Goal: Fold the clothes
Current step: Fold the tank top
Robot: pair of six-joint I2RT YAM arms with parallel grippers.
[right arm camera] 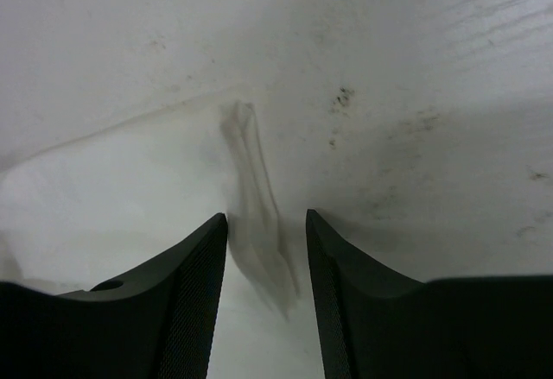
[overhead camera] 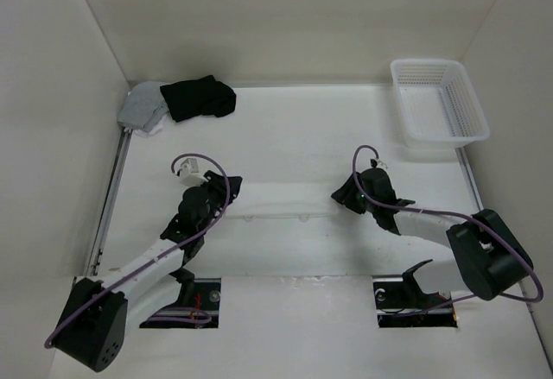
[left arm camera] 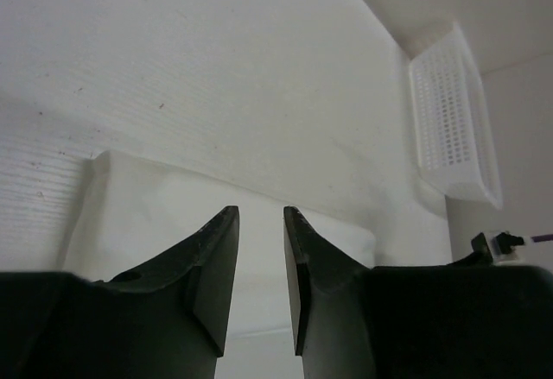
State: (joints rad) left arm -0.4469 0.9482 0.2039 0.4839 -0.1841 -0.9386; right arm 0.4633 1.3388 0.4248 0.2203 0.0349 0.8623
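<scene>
While the folded camisole (overhead camera: pixel 281 199) lies between them, the left gripper (left arm camera: pixel 260 211) is slightly parted at one end, the right gripper (right arm camera: pixel 266 215) spread astride a crease, arms (overhead camera: pixel 160 258) angled inward.

The camisole (overhead camera: pixel 281 199) is plain white with no print, almost the same white as the counter (overhead camera: pixel 302 137), and this counter carries a few small dark specks (right arm camera: pixel 344 98). The basket (overhead camera: pixel 436 103) is also white, with a regular grid pattern of small holes, while the black garment (overhead camera: pixel 199 98) is one deep black all over and the grey garment (overhead camera: pixel 143 107) is a pale grey. My left gripper (left arm camera: pixel 261 224) and my right gripper (right arm camera: pixel 266 224) are black, and my arms (overhead camera: pixel 151 262) are white with black joints and purple cables (overhead camera: pixel 212 165).
</scene>
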